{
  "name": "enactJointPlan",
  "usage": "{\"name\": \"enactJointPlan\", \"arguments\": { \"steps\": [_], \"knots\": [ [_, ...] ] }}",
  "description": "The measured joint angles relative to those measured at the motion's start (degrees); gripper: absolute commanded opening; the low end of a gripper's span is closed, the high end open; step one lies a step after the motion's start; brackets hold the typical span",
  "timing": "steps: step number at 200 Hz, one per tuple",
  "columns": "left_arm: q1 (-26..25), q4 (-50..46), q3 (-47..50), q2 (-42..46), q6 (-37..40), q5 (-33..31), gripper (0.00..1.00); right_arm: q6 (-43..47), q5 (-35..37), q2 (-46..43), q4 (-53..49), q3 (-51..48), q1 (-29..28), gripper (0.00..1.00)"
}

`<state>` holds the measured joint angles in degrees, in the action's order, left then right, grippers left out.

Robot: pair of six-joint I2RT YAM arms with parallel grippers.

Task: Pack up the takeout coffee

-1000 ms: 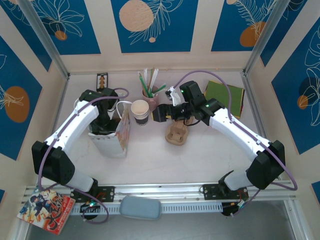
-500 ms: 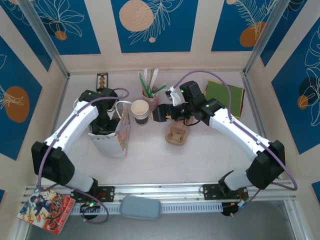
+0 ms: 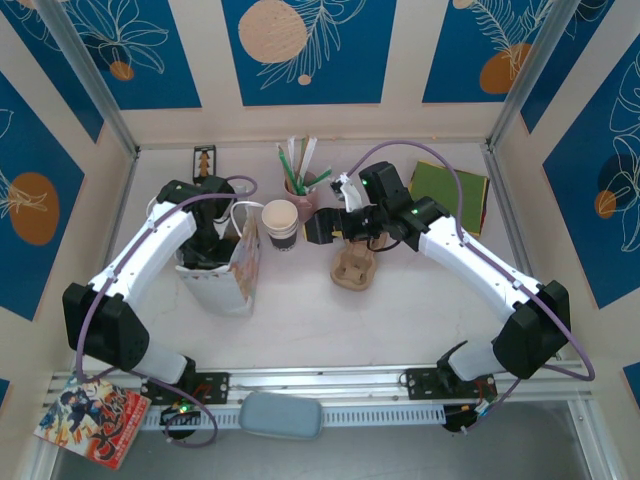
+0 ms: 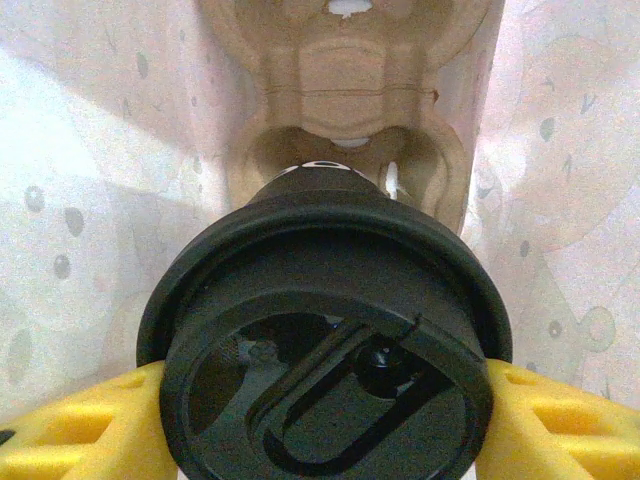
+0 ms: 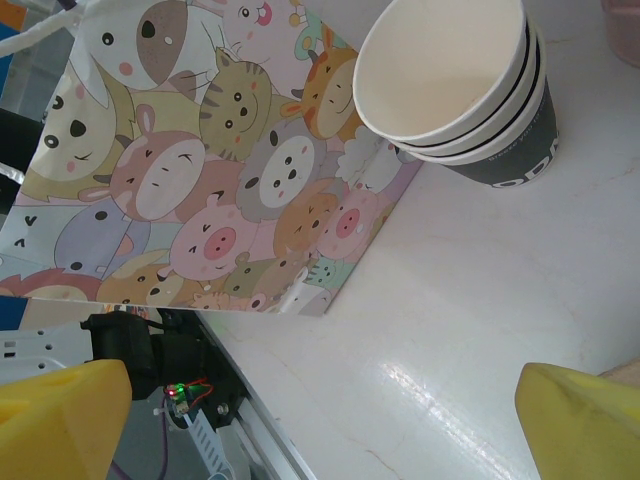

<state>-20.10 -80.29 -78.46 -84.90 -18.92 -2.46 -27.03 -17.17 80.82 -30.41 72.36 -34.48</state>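
The takeout coffee point(image 4: 325, 330) shows its round black lid close up in the left wrist view. My left gripper point(image 4: 325, 425) is shut on it, with a yellow finger point(image 4: 70, 430) on each side. The cup hangs inside the paper bag point(image 4: 100, 180), above a brown cardboard cup carrier point(image 4: 345, 90) at the bag's bottom. From above, the left gripper point(image 3: 210, 250) reaches down into the open bag point(image 3: 240, 272), whose outside has cartoon animals point(image 5: 200, 170). My right gripper point(image 3: 318, 228) is open with nothing between its fingers point(image 5: 320, 420), high over the table beside the bag.
A stack of lidless paper cups point(image 3: 281, 222) point(image 5: 460, 90) stands right of the bag. A second cardboard carrier point(image 3: 354, 268) lies under the right arm. A pink holder of straws point(image 3: 300, 185) and a green pad point(image 3: 448, 190) sit at the back.
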Motion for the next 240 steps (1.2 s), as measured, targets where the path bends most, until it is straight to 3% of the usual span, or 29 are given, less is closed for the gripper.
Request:
{"name": "enactJointPlan", "arguments": {
  "steps": [240],
  "knots": [
    [0.1,2.1,0.6,0.4,1.3,3.5,0.58,0.0,0.0,0.0,0.0,0.0,0.0,0.99]
  ]
}}
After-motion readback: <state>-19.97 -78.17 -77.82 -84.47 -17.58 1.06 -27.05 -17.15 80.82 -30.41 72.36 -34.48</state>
